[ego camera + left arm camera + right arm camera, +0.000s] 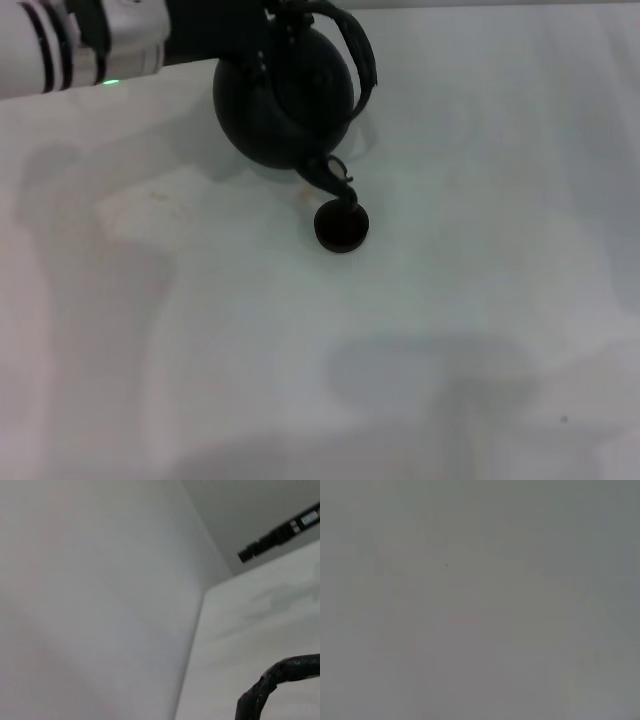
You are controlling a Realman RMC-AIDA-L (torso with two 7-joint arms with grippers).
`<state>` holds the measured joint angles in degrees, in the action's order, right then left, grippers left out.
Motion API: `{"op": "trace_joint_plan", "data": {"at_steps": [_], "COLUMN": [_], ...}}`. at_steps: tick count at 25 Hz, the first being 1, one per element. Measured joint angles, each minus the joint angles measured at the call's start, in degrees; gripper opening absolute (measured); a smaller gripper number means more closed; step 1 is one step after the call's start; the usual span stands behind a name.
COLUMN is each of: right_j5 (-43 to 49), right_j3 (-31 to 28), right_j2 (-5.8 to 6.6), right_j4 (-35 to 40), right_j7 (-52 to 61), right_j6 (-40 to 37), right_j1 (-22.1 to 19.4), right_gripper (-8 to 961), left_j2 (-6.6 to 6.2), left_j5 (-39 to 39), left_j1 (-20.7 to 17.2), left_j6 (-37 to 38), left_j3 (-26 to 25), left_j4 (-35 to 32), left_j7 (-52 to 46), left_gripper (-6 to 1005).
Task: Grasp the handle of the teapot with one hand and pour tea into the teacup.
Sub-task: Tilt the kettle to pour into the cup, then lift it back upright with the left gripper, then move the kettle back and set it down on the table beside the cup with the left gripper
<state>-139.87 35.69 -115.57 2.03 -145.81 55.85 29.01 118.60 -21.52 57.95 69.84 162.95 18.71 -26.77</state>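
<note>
The pale, smooth, matte white table (480,300) fills the head view and carries soft grey shadows and a faint brownish stain on its left part.

The left arm, a white cylinder with black bands and a green indicator light (70,45), enters at the top left corner. Its dark left gripper (268,40) sits at the top of the teapot, at the near end of the handle. Its fingers are pinched on the handle.

The large round black matte teapot (275,105) is at the top centre and is tilted. Its body-to-spout axis runs down and to the right in the head view, toward the robot. The short curved spout (330,178) points down at the cup, and its tip lies over the cup's far rim.

The dark, rough-wrapped arched strap handle (358,55) curves around the upper right of the teapot body. A section of its coarse, wrinkled wrapping shows in the left wrist view (280,677).

The small round black-brown handleless teacup (341,225) stands upright on the table, directly below the spout, near the middle of the head view.

The right gripper does not appear in any view.
</note>
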Motion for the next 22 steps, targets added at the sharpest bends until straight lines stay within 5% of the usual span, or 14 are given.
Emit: {"op": "trace_joint_plan", "data": {"at_steps": [12,22], "right_j5": [0.20,0.23], "right_j3": [0.37,0.38], "right_j2": [0.00,0.15], "right_j4": [0.00,0.29], "right_j7": [0.00,0.00], "right_j6": [0.03,-0.03], "right_j1": [-0.01,0.02], "right_gripper": [825,825], "left_j2": [0.40,0.43], "left_j5": [-14.20,-37.56], "left_j1": [-9.28,-23.01], "left_j6": [4.71,6.79], "left_j3": [-0.03,-0.78], "left_j4": [-1.19,-17.08], "left_j7": [2.07,16.68], "left_gripper": [111,110]}}
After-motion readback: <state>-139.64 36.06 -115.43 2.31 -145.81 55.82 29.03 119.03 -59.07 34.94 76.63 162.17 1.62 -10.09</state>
